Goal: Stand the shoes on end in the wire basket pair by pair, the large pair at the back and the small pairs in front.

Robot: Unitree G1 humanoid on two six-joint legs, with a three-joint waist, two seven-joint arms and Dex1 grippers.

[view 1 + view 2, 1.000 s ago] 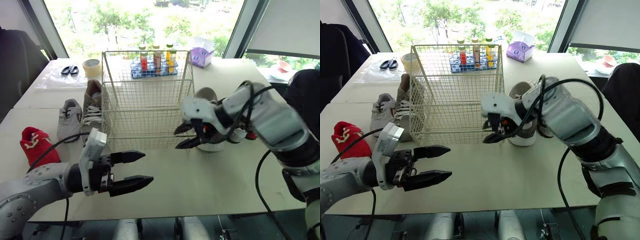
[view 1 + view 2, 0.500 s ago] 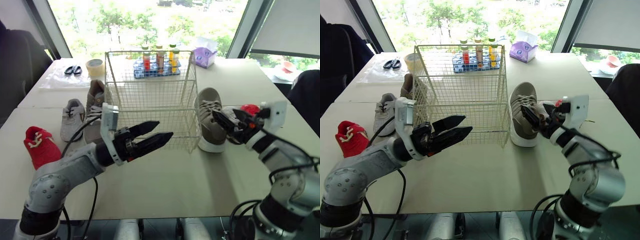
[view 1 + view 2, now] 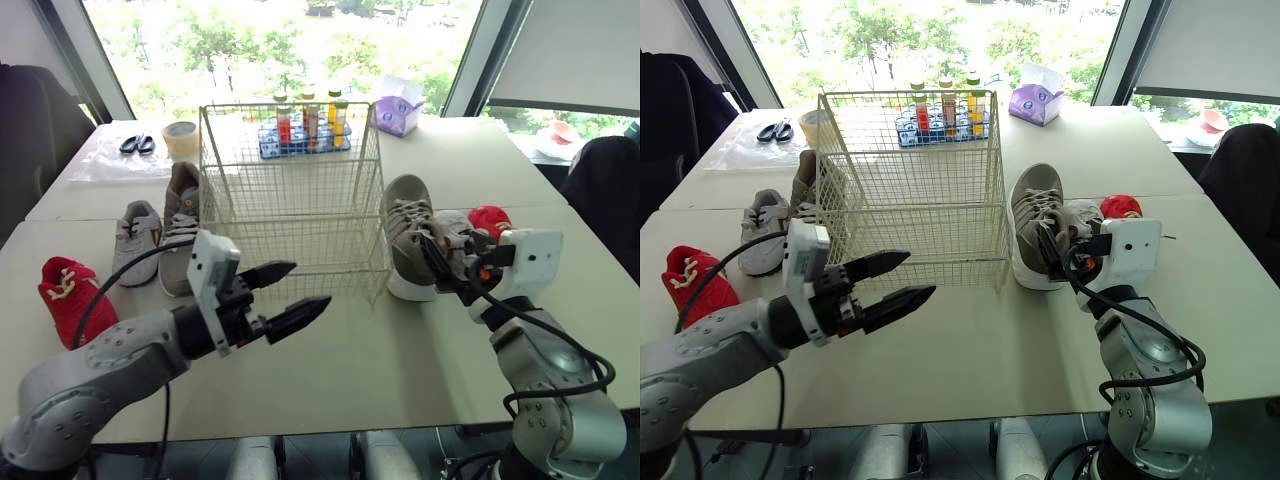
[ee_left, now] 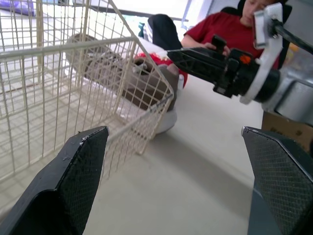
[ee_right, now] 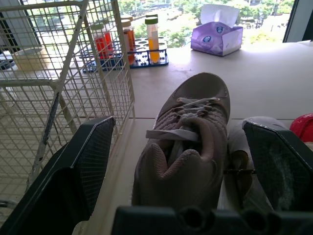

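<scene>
The empty wire basket (image 3: 290, 190) stands mid-table. One large taupe shoe (image 3: 405, 225) lies just right of it, with a small grey shoe (image 5: 239, 152) and a small red shoe (image 3: 488, 218) beside it. Left of the basket lie the other taupe shoe (image 3: 181, 225), a small grey shoe (image 3: 133, 238) and a red shoe (image 3: 70, 295). My right gripper (image 3: 440, 265) is open at the heel of the right taupe shoe (image 5: 188, 142), fingers spread either side. My left gripper (image 3: 310, 285) is open and holds nothing, in front of the basket's near wall.
Behind the basket are a rack of coloured bottles (image 3: 305, 125), a purple tissue box (image 3: 398, 105), a tape roll (image 3: 182, 135) and scissors (image 3: 136, 143). A person in a red shirt (image 4: 230, 34) is beyond the table's right side.
My right gripper swung from the basket's front right corner round to the taupe shoe's heel. My left gripper rose toward the basket front, then dropped slightly. The camera shifted.
</scene>
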